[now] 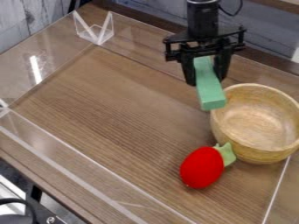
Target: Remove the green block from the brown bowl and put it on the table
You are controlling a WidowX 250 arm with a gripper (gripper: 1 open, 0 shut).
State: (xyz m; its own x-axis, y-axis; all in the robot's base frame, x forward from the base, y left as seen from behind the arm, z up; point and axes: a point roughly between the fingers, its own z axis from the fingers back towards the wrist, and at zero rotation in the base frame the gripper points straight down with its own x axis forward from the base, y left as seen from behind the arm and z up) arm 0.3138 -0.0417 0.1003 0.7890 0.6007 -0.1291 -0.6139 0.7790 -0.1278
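My gripper (205,65) points down and is shut on the upper end of the green block (211,88). The light mint block hangs tilted from the black fingers (187,66), its lower end just left of the brown bowl (260,147) and a little above the table (117,114). The bowl's pale inside holds nothing that I can see. The bowl stands at the right side of the table.
A red plush strawberry (201,168) with a green leafy top lies against the bowl's front left side. Low clear acrylic walls (35,70) run along the table's edges, with a clear corner piece (93,30) at the back left.
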